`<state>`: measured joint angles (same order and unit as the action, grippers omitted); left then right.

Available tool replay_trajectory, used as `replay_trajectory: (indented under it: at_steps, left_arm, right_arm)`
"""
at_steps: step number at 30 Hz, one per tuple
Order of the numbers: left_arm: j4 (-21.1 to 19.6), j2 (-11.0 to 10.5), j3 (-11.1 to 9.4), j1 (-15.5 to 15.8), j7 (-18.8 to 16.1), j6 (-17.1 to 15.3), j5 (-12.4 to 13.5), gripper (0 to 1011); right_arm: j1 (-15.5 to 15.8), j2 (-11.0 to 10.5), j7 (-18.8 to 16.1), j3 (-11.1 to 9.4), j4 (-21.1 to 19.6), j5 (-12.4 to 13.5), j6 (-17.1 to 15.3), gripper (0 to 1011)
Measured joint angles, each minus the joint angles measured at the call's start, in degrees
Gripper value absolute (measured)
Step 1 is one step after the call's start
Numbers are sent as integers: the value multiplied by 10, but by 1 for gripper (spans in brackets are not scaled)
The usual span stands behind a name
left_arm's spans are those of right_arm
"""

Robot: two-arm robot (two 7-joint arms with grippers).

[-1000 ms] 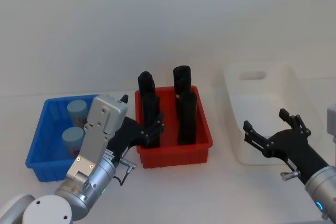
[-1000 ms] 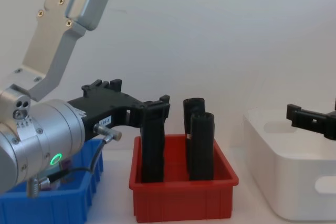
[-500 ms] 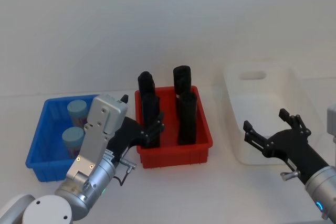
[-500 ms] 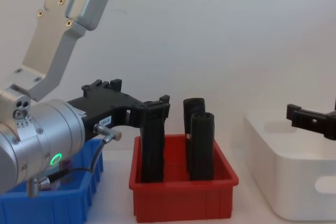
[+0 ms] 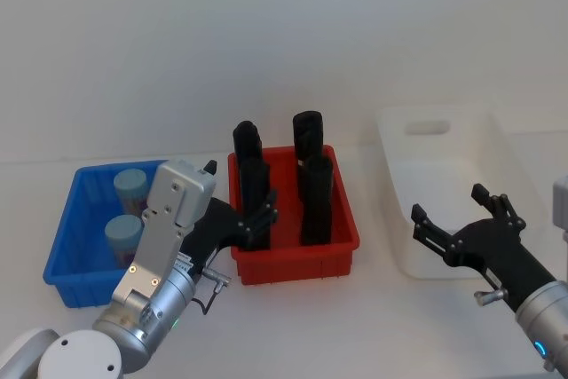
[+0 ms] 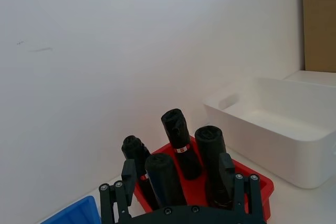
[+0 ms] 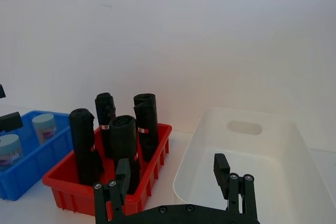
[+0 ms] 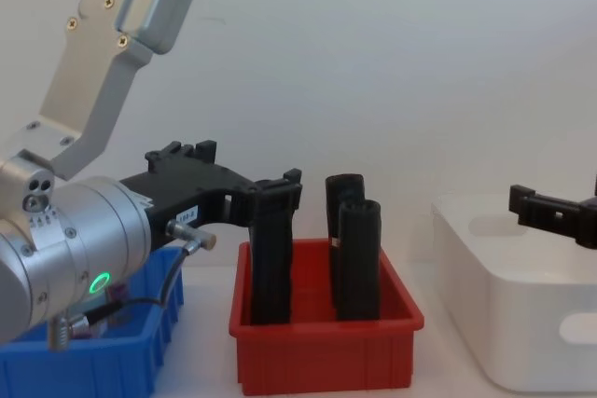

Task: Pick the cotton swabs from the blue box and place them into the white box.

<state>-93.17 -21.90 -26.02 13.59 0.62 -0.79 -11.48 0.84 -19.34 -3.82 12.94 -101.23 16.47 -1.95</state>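
Two cotton swabs tubs [image 5: 131, 185] [image 5: 122, 232] with pale blue lids stand in the blue box [image 5: 84, 290] at the left; the right wrist view also catches the tubs [image 7: 43, 127] in the blue box [image 7: 31, 182]. My left gripper [image 5: 240, 189] hovers open between the blue box and the red bin, holding nothing; its fingers [image 6: 128, 170] stand wide apart. The white box [image 5: 395, 157] sits at the right. My right gripper [image 5: 448, 203] hangs open over the white box's front edge with nothing between its fingers [image 7: 220, 165].
A red bin [image 5: 293, 264] with several tall black upright objects [image 5: 315, 193] stands between the blue box and the white box [image 8: 504, 323]. A plain white wall rises close behind all three containers.
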Motion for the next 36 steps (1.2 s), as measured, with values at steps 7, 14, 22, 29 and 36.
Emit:
replay_trajectory:
  at_steps: [7,14,22,29,36]
  left_arm:
    - [0,0,0,0,0,0,0,1000]
    - [0,0,0,0,0,0,0,1000]
    - [1,-1,2,0,1,0,-3,1000]
    - [7,-6,10,1,6,-4,-17,1000]
    - [24,-14,25,6,18,-16,-42,1000]
  right_arm:
    - [0,0,0,0,0,0,0,1002]
    - [0,0,0,0,0,0,0,1002]
    - [0,0,0,0,0,0,0,1002]
    - [0,0,0,0,0,0,0,1002]
    - [0,0,0,0,0,0,0,1002]
